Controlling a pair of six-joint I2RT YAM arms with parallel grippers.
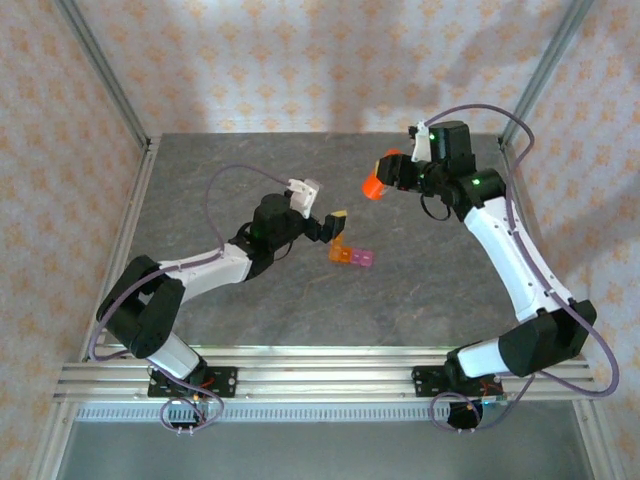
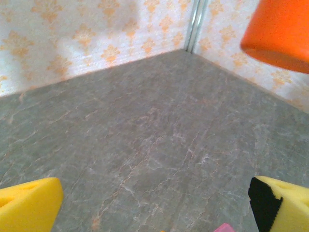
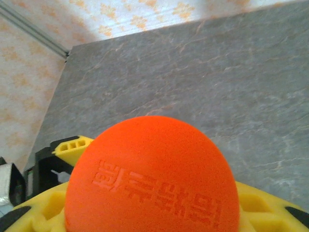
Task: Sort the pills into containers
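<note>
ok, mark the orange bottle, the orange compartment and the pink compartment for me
orange bottle (image 1: 374,186), top external view, middle of its visible orange body.
orange compartment (image 1: 340,254), top external view, its top face.
pink compartment (image 1: 363,259), top external view, its top face.

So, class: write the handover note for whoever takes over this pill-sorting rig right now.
The left gripper is open and empty, beside the containers. The right gripper is shut on the orange bottle, held above the table. The orange container and pink container sit side by side mid-table. Done: bottle lifted. Left: no pills visible yet; sort them into both.
</note>
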